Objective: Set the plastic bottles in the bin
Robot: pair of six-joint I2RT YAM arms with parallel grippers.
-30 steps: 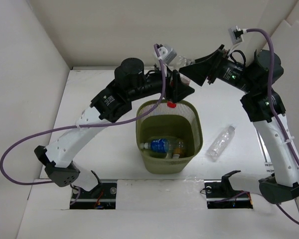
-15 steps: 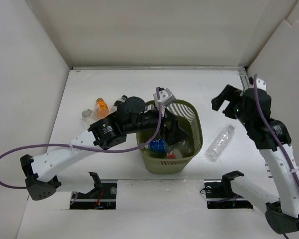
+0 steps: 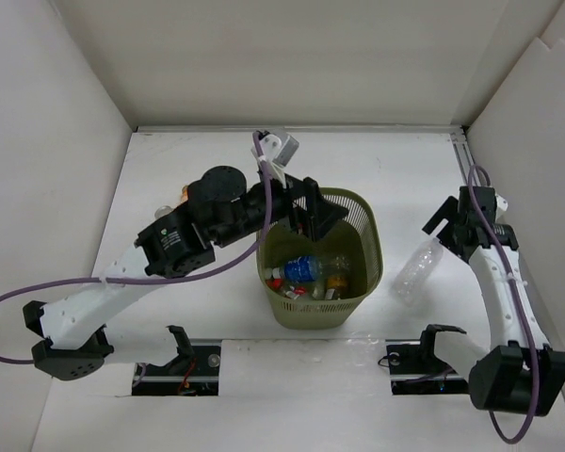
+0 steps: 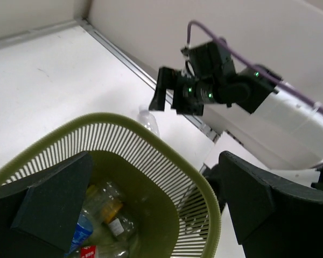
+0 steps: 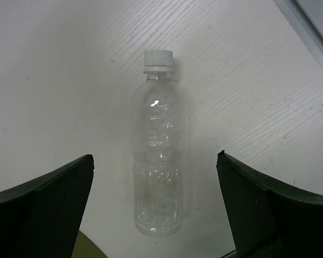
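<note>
Plastic bottle (image 5: 159, 177), one, on worktop (image 5: 54, 64), centred under spread right tool (image 5: 154, 156); several more, uncountable, inside one bin (image 4: 113, 117) below spread left tool (image 4: 155, 156).

Bright, even overhead light with soft, faint shadows on the white table (image 3: 169, 179); wrist views are dimmer and grainier.

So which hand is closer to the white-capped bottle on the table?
Right. The right gripper hovers open above the bottle; the left gripper is away over the basket rim.
</note>
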